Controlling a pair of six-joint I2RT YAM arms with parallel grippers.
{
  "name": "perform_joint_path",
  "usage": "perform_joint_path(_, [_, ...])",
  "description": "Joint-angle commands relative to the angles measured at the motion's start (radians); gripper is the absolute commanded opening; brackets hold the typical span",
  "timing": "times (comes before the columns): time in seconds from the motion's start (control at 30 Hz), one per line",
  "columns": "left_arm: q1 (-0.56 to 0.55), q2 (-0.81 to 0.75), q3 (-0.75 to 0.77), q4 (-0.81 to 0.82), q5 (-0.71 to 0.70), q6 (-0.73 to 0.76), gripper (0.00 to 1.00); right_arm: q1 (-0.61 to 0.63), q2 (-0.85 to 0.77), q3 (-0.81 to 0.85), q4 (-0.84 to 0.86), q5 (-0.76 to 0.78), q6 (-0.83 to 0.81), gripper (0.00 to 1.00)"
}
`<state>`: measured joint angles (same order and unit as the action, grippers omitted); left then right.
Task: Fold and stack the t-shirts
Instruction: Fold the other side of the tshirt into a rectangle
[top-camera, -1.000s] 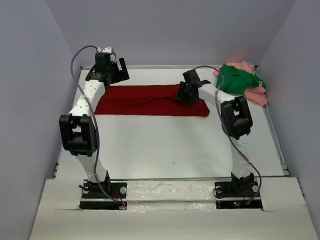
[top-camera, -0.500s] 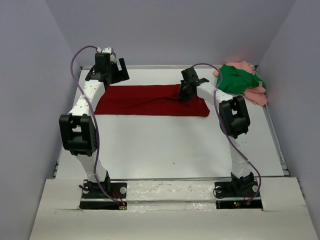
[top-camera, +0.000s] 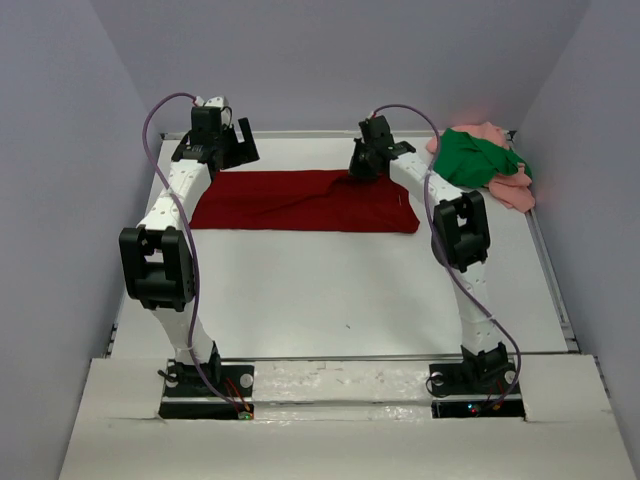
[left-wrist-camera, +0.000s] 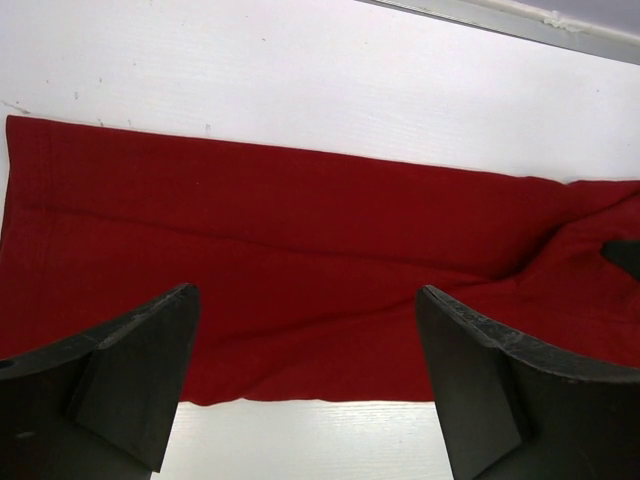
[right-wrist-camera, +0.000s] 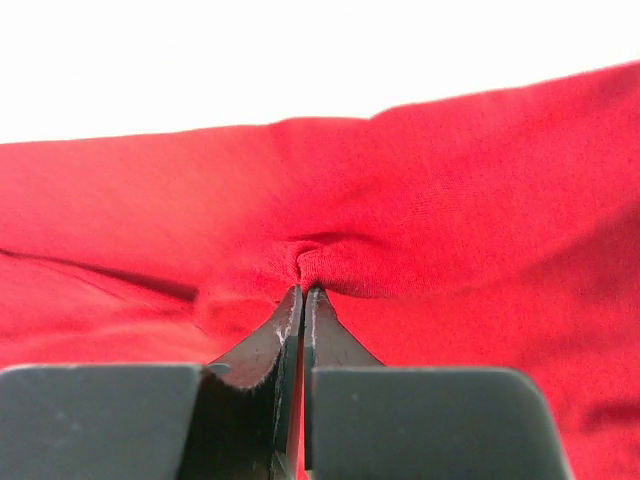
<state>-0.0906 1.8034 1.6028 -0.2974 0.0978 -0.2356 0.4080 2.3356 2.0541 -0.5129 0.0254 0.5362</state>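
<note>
From above, the dark red cloth t-shirt (top-camera: 300, 200) lies in a flat band; right of it, the crumpled bright green t-shirt (top-camera: 475, 160) tops the salmon pink t-shirt (top-camera: 515, 192). Left wrist: left gripper (left-wrist-camera: 305, 295) spread wide above the red shirt, empty. Right wrist: right gripper (right-wrist-camera: 303, 290) pinches its cloth.

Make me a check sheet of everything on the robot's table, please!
Surface: white flat table.
Job's things: dark red cloth t-shirt lying flat at the back; bright green cloth t-shirt crumpled on salmon pink cloth t-shirt, far right corner.
Clutter: nothing seen.
Claws: left claw open over the red shirt; right claw shut, pinching its cloth.
Cables: purple cables loop off both arms.
Surroundings: grey walls.
</note>
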Motion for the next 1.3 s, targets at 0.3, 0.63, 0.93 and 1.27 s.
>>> perform_joint_path(0.3, [-0.003,0.017,0.014,0.006,0.02,0.025,0.98,0.009,0.093,0.132,0.036,-0.062,-0.087,0.0])
perform_joint_path(0.63, [-0.003,0.037,0.017,0.006,0.036,0.025,0.98,0.009,0.142,0.175,0.08,-0.1,-0.12,0.3])
perform_joint_path(0.93, [-0.003,0.077,0.029,0.014,0.016,0.051,0.98,0.009,0.082,0.346,0.08,-0.032,-0.271,1.0])
perform_joint_path(1.27, [-0.001,0.108,0.134,0.076,0.195,0.554,0.99,-0.012,-0.238,0.098,0.083,0.064,-0.279,1.0])
